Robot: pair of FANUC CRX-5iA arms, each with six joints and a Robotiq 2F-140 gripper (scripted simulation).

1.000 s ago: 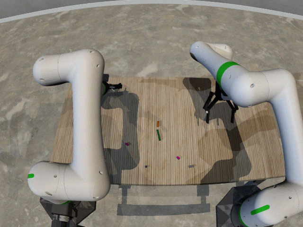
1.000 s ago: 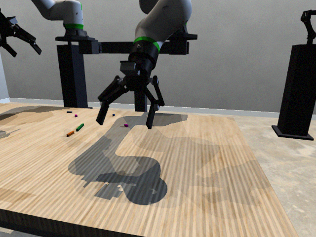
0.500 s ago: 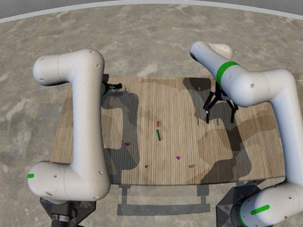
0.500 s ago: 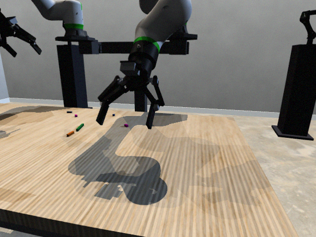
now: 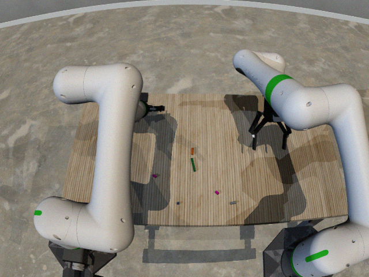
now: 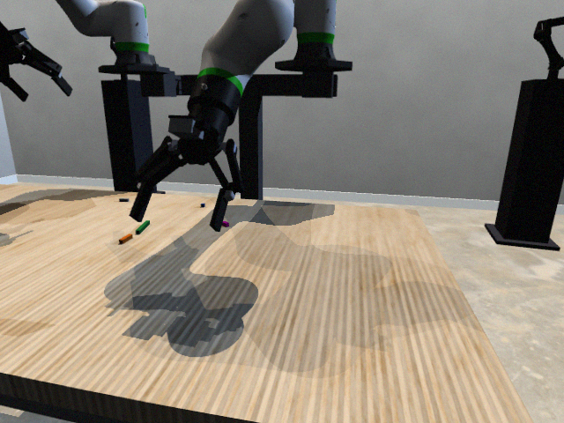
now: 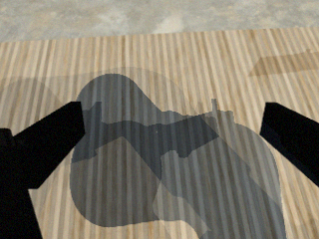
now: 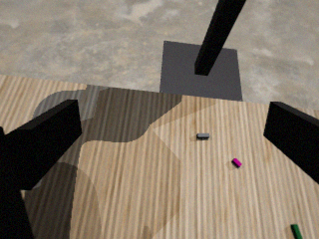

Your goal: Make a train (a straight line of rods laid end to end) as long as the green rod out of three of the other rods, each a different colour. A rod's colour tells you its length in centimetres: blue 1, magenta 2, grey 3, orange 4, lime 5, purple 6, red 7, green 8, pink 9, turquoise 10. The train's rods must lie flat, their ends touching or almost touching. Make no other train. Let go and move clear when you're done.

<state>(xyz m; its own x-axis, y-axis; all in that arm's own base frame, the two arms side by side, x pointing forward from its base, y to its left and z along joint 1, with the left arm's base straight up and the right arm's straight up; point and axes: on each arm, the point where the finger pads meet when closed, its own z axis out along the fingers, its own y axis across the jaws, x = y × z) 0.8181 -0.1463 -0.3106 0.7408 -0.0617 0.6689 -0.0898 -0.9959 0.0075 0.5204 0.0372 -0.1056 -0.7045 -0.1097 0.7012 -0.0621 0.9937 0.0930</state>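
The green rod (image 5: 193,164) (image 6: 143,226) (image 8: 296,231) lies flat, slightly slanted. The orange rod (image 5: 192,150) (image 6: 125,239) lies past its far end, with a small gap. One magenta rod (image 5: 154,175) (image 6: 225,224) lies left of green in the top view; another magenta rod (image 5: 217,192) (image 8: 236,162) lies nearer the grey rod (image 5: 233,202) (image 6: 123,200) (image 8: 202,136). The blue rod (image 5: 177,202) (image 6: 203,205) lies near the front edge. My left gripper (image 6: 176,223) (image 7: 172,119) is open and empty above the table. My right gripper (image 5: 268,148) (image 6: 45,95) (image 8: 172,118) is open and empty, high above the table.
The wooden table (image 5: 208,125) (image 6: 318,318) (image 7: 199,60) carries the loose rods. In the top view the left arm covers part of its left side, and the right arm reaches over its right side. Arm shadows cross the wood.
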